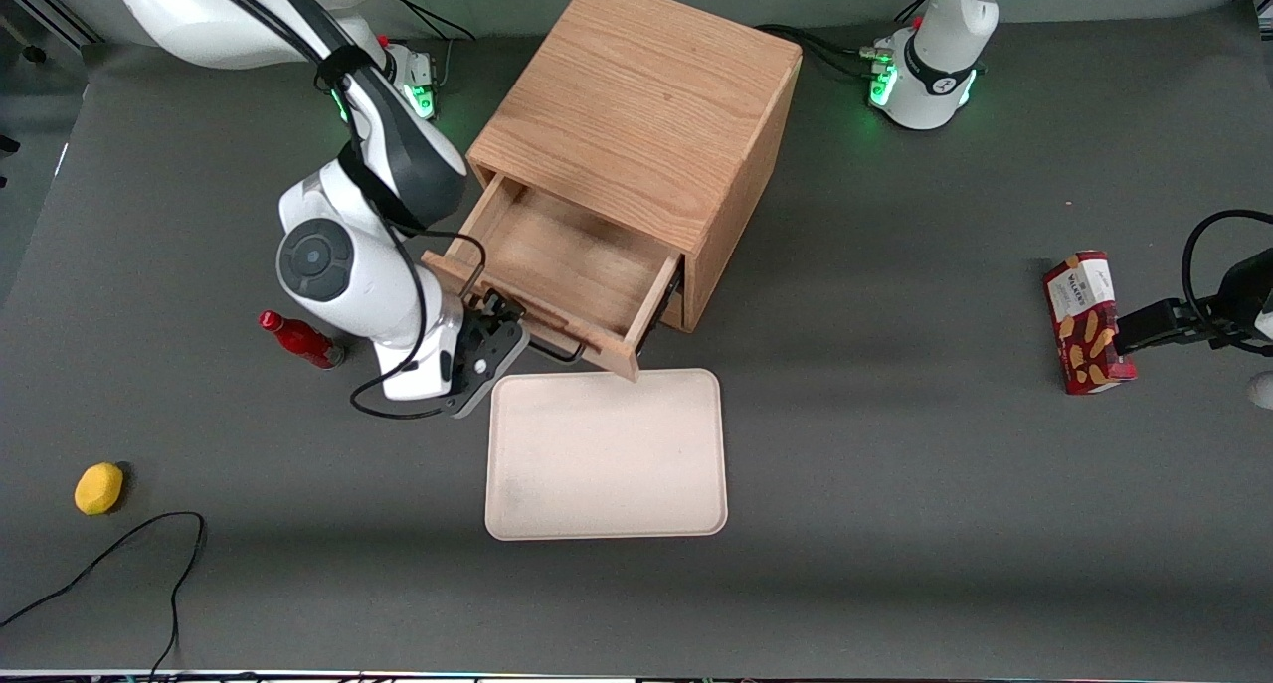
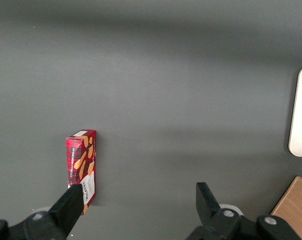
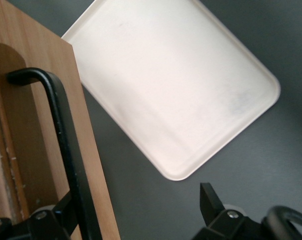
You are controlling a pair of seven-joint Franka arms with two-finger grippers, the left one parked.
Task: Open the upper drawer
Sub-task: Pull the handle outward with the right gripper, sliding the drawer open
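The light oak cabinet (image 1: 636, 106) stands at the middle of the table. Its upper drawer (image 1: 567, 265) is pulled well out, and its bare wooden inside shows. The thin black bar handle (image 1: 552, 350) runs along the drawer's front and also shows in the right wrist view (image 3: 66, 145). My right gripper (image 1: 497, 330) is at the drawer's front, at the handle's end toward the working arm. In the right wrist view the gripper (image 3: 136, 200) is open. One finger (image 3: 61, 212) sits by the handle bar and the other stands well apart over bare table. The lower drawer is hidden under the open one.
A cream tray (image 1: 607, 454) lies just in front of the open drawer, also in the right wrist view (image 3: 176, 85). A red bottle (image 1: 298, 338) lies beside the working arm. A yellow fruit (image 1: 98, 488) and a black cable (image 1: 149, 554) lie nearer the camera. A red biscuit box (image 1: 1087, 322) lies toward the parked arm's end.
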